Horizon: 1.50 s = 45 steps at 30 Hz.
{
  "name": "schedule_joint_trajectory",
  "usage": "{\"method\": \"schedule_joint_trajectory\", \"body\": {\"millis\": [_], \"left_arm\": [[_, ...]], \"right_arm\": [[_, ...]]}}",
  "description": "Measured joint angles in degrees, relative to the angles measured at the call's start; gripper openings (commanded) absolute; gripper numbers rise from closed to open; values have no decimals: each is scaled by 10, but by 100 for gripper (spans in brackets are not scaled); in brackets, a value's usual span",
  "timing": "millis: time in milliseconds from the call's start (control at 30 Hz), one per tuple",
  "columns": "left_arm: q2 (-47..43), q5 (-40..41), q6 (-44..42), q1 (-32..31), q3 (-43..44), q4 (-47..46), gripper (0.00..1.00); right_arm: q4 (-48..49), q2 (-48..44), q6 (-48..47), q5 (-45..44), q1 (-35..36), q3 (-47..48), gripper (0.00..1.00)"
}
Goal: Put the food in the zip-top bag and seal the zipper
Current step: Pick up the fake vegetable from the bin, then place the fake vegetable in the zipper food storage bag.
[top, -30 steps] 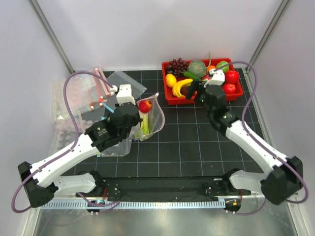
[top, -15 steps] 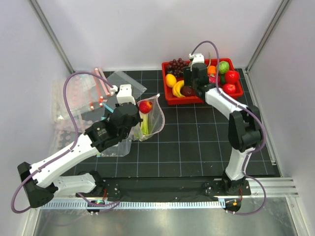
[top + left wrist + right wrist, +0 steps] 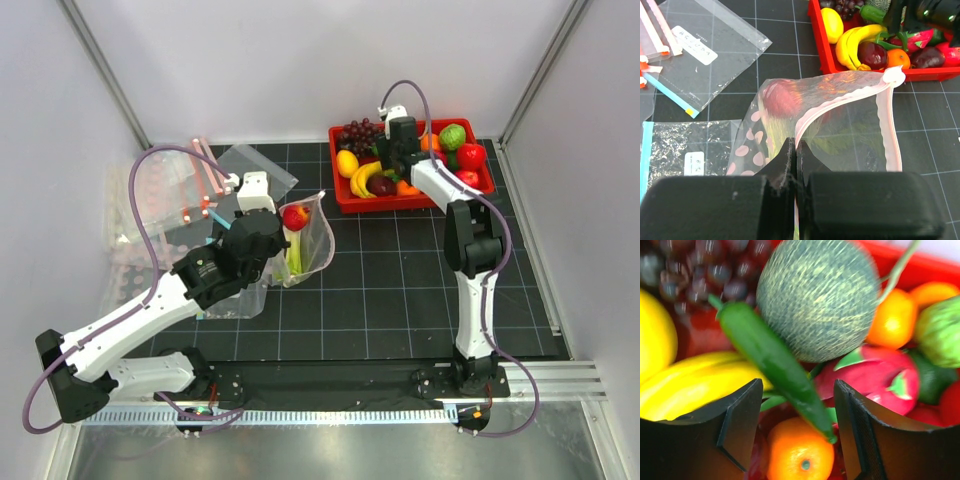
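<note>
The zip-top bag (image 3: 310,240) stands upright with its mouth open. A red apple (image 3: 295,216) and a pale-green celery stalk (image 3: 296,256) are inside it. My left gripper (image 3: 796,147) is shut on the bag's near mouth edge, and the pinkish zipper (image 3: 888,125) curves away from it. My right gripper (image 3: 797,410) hangs open low over the red tray (image 3: 400,204). The tip of a dark green vegetable (image 3: 775,365) lies between its fingers, touching neither. The yellow lemon (image 3: 347,163) sits at the tray's left end.
The tray also holds a banana (image 3: 365,178), purple grapes (image 3: 360,133), a netted melon (image 3: 817,295), an orange (image 3: 800,455) and red and green fruit. Spare clear bags (image 3: 150,200) lie flat at the table's left.
The right arm came down over the tray to above the green vegetable, and its jaws narrowed somewhat. The left arm and the bag have not moved.
</note>
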<state>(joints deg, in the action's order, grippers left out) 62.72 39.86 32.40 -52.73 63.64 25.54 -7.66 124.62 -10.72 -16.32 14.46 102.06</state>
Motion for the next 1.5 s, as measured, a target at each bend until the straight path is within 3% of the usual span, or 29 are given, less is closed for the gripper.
{"method": "schedule_joint_trajectory", "body": {"millis": [67, 133, 200, 233, 267, 467, 767, 1033, 1200, 1500], "left_arm": [[0, 0, 0, 0, 0, 0, 0], [0, 0, 0, 0, 0, 0, 1], [0, 0, 0, 0, 0, 0, 0], [0, 0, 0, 0, 0, 0, 0], [0, 0, 0, 0, 0, 0, 0], [0, 0, 0, 0, 0, 0, 1], [0, 0, 0, 0, 0, 0, 0], [4, -5, 0, 0, 0, 0, 0], [4, -11, 0, 0, 0, -1, 0], [4, -31, 0, 0, 0, -5, 0]], "right_arm": [[-12, 8, -3, 3, 1, 0, 64], [-17, 18, -7, 5, 2, 0, 53], [-23, 31, -12, 3, 2, 12, 40], [-26, 36, -14, 2, 2, 20, 24], [-31, 39, -17, 1, 1, 26, 19], [-21, 31, -11, 2, 0, 20, 1], [-8, -133, 61, 53, -8, -115, 1], [14, -330, 204, 134, -3, -233, 1], [47, -457, 304, 210, 3, -360, 1], [140, -719, 354, 301, 124, -569, 1]]}}
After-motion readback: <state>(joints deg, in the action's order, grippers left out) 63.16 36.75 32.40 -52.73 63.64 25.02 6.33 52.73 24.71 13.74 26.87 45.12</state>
